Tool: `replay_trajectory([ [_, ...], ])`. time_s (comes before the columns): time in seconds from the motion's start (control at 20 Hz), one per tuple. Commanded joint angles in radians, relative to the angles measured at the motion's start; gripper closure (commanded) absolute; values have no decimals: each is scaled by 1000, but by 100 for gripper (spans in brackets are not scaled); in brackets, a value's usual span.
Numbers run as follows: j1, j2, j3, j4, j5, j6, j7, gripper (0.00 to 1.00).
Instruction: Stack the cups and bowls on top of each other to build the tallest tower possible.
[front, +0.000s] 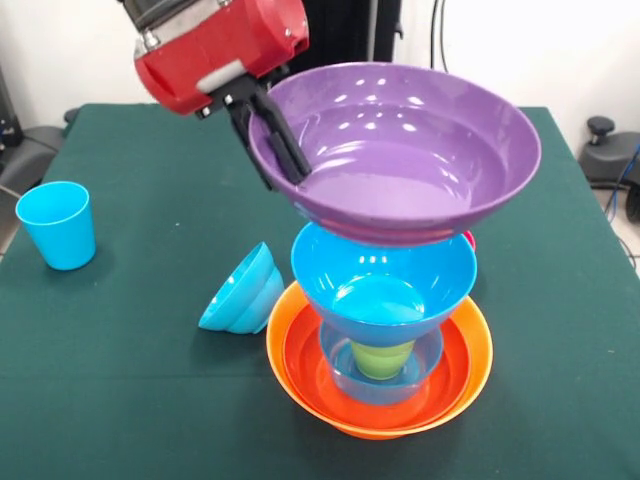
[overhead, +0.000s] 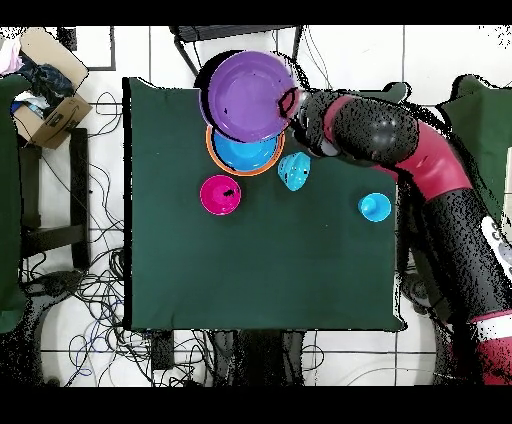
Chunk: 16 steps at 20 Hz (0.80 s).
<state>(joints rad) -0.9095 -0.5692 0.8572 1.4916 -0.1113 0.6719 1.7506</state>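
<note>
At the table's near edge in the front view, the tower (front: 382, 340) is being built on the big orange bowls (front: 300, 375), which are sitting mouth up; a lime green cup (front: 382, 358) is seen inside a clear-looking blue bowl (front: 340, 372), and a larger blue bowl (front: 330, 280) is resting above these. Above that stack but off-centre toward the near edge, the purple bowl (front: 430, 190) is being held mouth up, its rim tipped slightly toward the near edge; its underside appears to be touching or just above the blue bowl, and which cannot be told. The gripper (front: 272, 140) is clamped over the purple bowl's rim, one finger inside and one outside, on the side toward the light blue cup (front: 57, 224). The coming move is judged to depend on the purple bowl being centred straight above the stack. A blue bowl (front: 243, 292) is lying on its side just beside the orange bowls. In the overhead view, a small pink-red bowl (overhead: 220, 194) is standing apart from the tower.
</note>
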Motion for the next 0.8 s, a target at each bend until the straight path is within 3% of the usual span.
replay_trajectory([
  [0.05, 49, 65, -50, -71, -30, 78, -56, 100],
  [0.8, 50, 99, -42, -93, -51, 56, -64, 100],
])
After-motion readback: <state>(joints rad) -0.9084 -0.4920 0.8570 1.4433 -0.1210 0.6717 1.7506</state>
